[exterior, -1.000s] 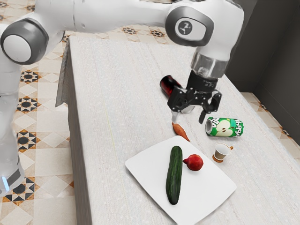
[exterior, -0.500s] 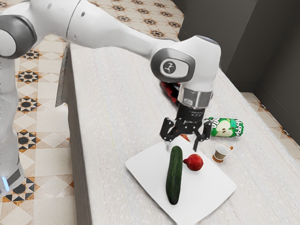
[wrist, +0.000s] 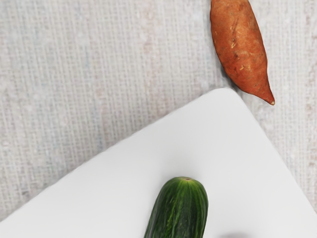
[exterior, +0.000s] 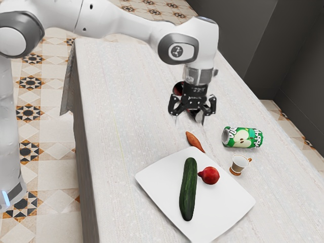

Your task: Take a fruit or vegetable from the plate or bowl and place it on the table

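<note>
My gripper [exterior: 190, 119] hangs above the table behind the plate, open, its two fingers apart with nothing between them. The white square plate [exterior: 157, 177] holds a long green cucumber [exterior: 188, 190] and a round red fruit or vegetable [exterior: 209, 175] beside it. Just off the plate's far corner, an orange-brown sweet potato [exterior: 194, 142] lies on the table. In the wrist view appear the sweet potato [wrist: 240, 47], the plate's corner [wrist: 218, 124] and one end of the cucumber [wrist: 181, 208].
A green apple-pictured can [exterior: 243, 137] lies on its side toward the exterior view's right. Near the plate stands a small cup [exterior: 240, 163]. A dark red bottle [exterior: 178, 88] lies partly behind my gripper on the pale table [exterior: 121, 111].
My hand first came lower toward the plate's far edge, then rose and drew back from it. The sweet potato, cucumber and red item stayed where they were.
</note>
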`<act>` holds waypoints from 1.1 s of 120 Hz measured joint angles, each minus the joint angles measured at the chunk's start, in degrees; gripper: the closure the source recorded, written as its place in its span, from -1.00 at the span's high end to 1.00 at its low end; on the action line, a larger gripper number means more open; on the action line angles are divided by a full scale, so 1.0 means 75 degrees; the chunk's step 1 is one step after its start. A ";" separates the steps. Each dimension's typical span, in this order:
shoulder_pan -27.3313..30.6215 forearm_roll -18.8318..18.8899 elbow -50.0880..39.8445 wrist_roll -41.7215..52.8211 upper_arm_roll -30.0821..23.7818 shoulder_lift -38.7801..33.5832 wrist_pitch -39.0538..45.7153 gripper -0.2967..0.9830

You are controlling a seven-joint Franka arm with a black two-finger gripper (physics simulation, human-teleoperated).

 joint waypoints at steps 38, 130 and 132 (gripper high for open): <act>-0.0475 0.0124 -0.0162 0.1619 -0.0100 -0.0185 0.0184 0.53; -0.2470 -0.0899 -0.1191 0.2658 0.0175 0.0185 0.1417 0.53; -0.2481 -0.0902 -0.1192 0.2625 0.0187 0.0196 0.1425 0.53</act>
